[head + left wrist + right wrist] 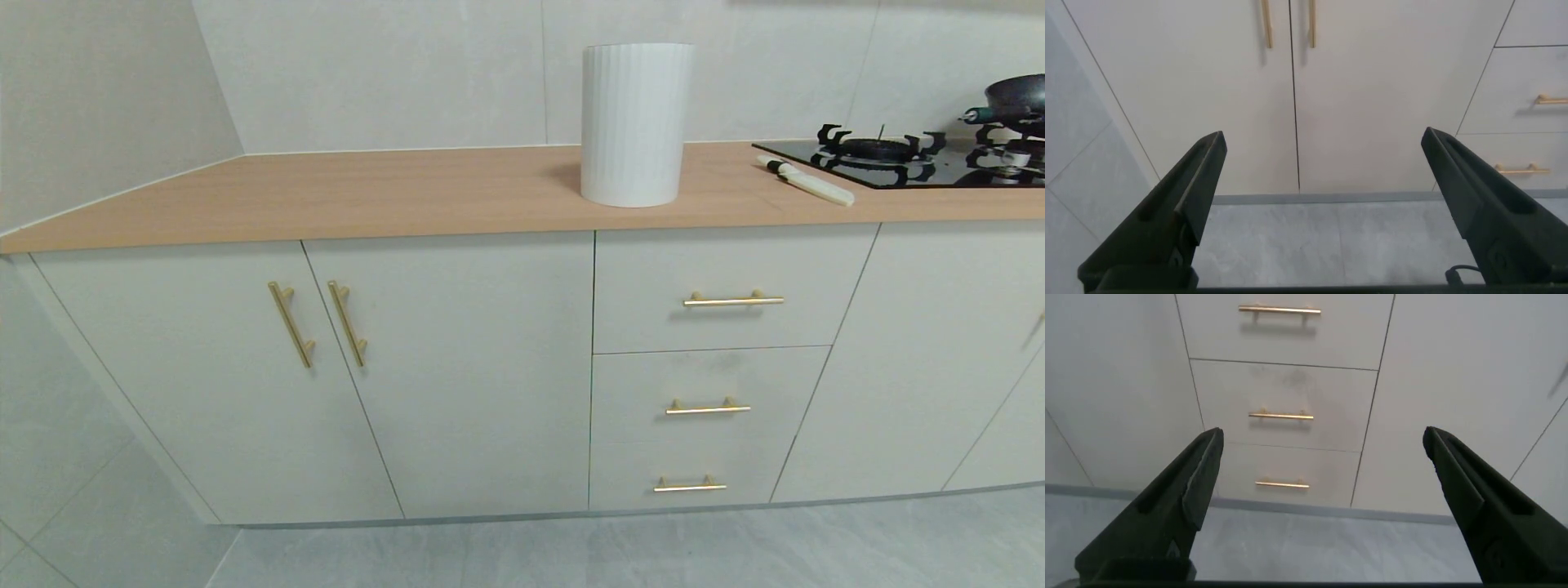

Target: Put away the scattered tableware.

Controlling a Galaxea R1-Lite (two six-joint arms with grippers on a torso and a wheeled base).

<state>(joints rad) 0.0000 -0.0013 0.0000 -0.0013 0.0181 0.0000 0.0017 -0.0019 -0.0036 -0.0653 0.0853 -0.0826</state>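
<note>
A wooden countertop [367,196] is seen above pale cabinet fronts [457,367], with a black hob [898,159] set at its 3 o'clock end. A white ribbed container [635,122] stands upright on it. At the container's 3 o'clock a white knife [804,180] lies flat by the hob's edge. The left gripper [1321,137] and right gripper [1321,433] are spread wide, with nothing grasped.

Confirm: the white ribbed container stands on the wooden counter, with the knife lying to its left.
Wrong side. In the head view the knife lies to the right of the white ribbed container, next to the hob; the container does stand on the wooden counter.
</note>
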